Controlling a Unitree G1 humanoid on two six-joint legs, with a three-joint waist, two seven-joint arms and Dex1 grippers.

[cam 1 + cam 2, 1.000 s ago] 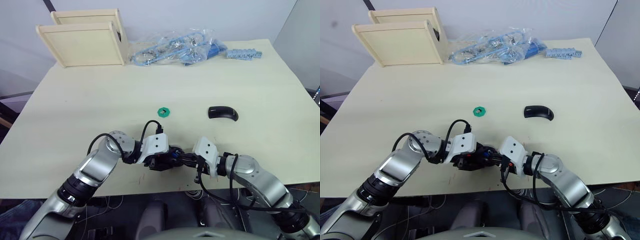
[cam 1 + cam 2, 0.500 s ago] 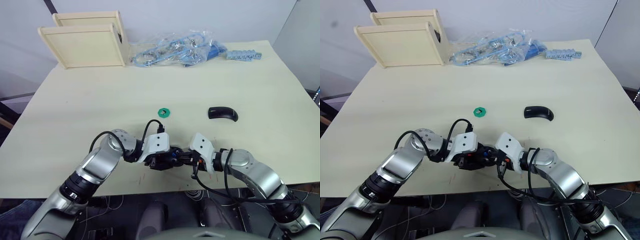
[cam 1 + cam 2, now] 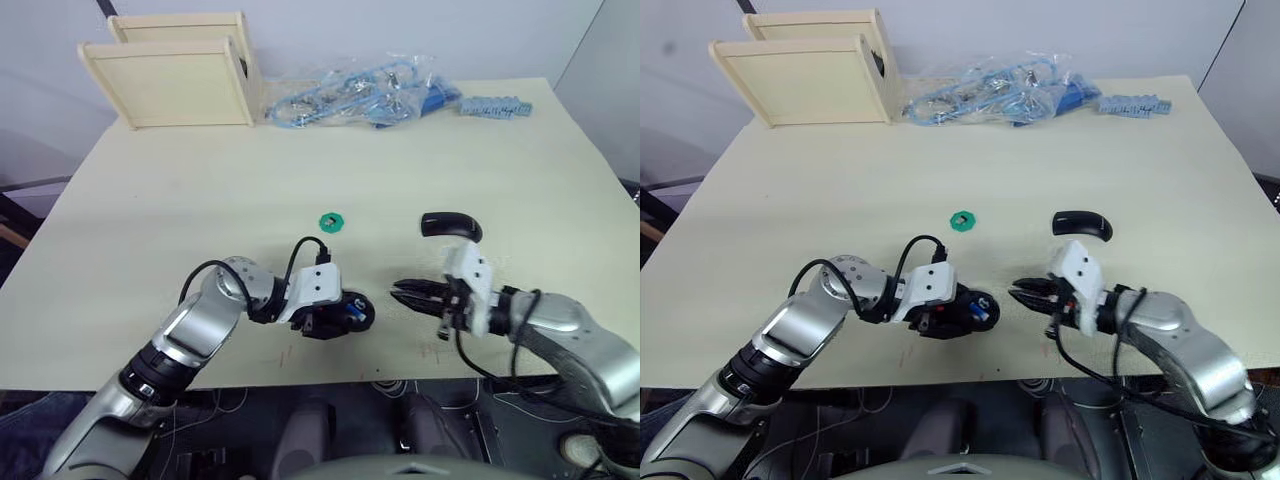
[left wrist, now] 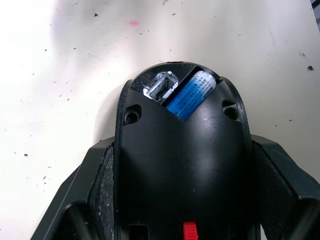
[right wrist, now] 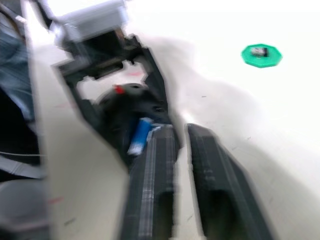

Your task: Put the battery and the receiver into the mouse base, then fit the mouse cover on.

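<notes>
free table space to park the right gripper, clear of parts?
Bare: the wide band between the green octagonal disc and the wooden box. Crowded: the near edge, where the left gripper holds the black mouse base, and by the glossy black mouse cover.

You see the mouse base (image 4: 182, 165) as smooth, slightly glossy black plastic. The battery (image 4: 191, 92) has a shiny blue printed wrap. The table (image 3: 200, 190) looks matt and pale, speckled. At eleven o'clock stand pale wooden boxes (image 3: 170, 70); at twelve, crinkled clear plastic bags (image 3: 350, 85).

Battery (image 4: 190, 93) seated in mouse base (image 4: 180, 165) — cover (image 3: 449, 226) (glossy) well apart.
</notes>
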